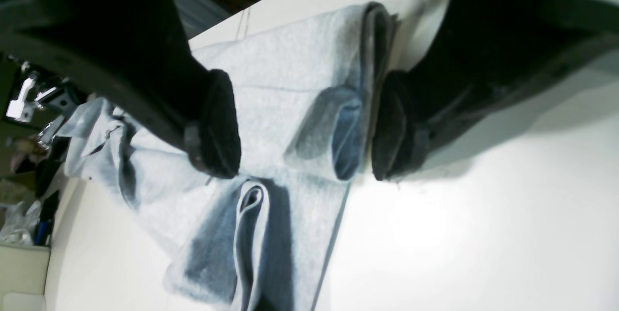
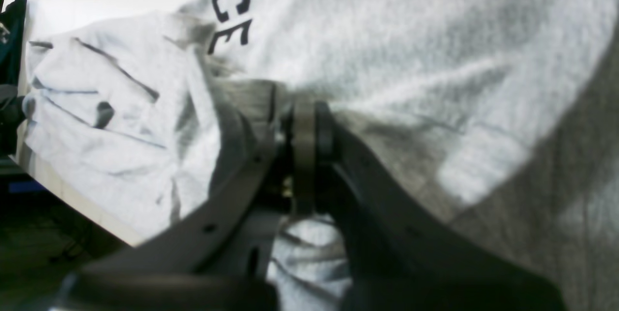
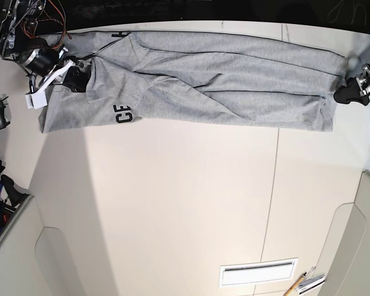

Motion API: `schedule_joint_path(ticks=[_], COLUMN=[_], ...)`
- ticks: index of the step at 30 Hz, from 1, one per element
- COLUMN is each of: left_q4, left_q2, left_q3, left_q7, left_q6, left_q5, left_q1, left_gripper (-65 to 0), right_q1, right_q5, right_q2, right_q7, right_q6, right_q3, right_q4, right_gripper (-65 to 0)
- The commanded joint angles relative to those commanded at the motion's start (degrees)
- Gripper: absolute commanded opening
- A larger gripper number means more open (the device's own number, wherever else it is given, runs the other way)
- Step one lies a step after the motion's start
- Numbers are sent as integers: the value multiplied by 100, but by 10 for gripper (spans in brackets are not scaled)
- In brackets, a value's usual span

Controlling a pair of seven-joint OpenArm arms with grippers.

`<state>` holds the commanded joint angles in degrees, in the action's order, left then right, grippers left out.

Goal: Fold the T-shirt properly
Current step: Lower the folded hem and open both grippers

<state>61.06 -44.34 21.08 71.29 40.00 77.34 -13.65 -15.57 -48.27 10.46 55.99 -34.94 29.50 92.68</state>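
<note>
Currently the right gripper (image 3: 79, 77), upper left of the base view, is clamped on the T-shirt (image 3: 222, 80); the shirt lies spread across the table (image 3: 185, 203) top; the left gripper (image 3: 346, 94), upper right, stands wide apart, holding nothing.

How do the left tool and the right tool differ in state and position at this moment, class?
The left tool is open, its black fingers apart over the T-shirt; the right tool is shut on the T-shirt, cloth bunched around it. The left tool sits at the shirt's plain end by the table edge; the right tool sits at the end near the black lettering. Both are dark tools at opposite ends of the same shirt.
</note>
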Motion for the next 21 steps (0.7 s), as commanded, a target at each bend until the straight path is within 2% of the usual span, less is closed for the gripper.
schedule_joint_path(ticks=[4, 9, 13, 16, 17, 20, 21], left_q4=[2, 11, 31, 155, 197, 284, 306], left_q2=[356, 713, 732, 734, 734, 734, 734], left_q3=[0, 0, 0, 0, 0, 0, 0], left_q7=[-210, -249, -251, -501, -603, -772, -782], left_q6=[0, 0, 0, 0, 0, 0, 0], left_q5=[0, -44, -96, -529, -691, -946, -960], left_q1=[33, 98, 114, 111, 111, 111, 114], left_gripper=[-177, -177, -178, -196, -241, -488, -539], right_q1=[0, 0, 0, 0, 9, 17, 15], right_q5=[-278, -278, -280, -323, -330, -341, -341], right_q2=[-2, -2, -2, -2, -2, -2, -2], right_q7=[52, 83, 85, 85, 85, 87, 87], right_q6=[0, 0, 0, 0, 0, 0, 0], right_q3=[0, 0, 0, 0, 0, 0, 0], right_q4=[0, 0, 0, 0, 0, 4, 4], right_gripper=[-650, -650, -650, -650, -650, -650, -650])
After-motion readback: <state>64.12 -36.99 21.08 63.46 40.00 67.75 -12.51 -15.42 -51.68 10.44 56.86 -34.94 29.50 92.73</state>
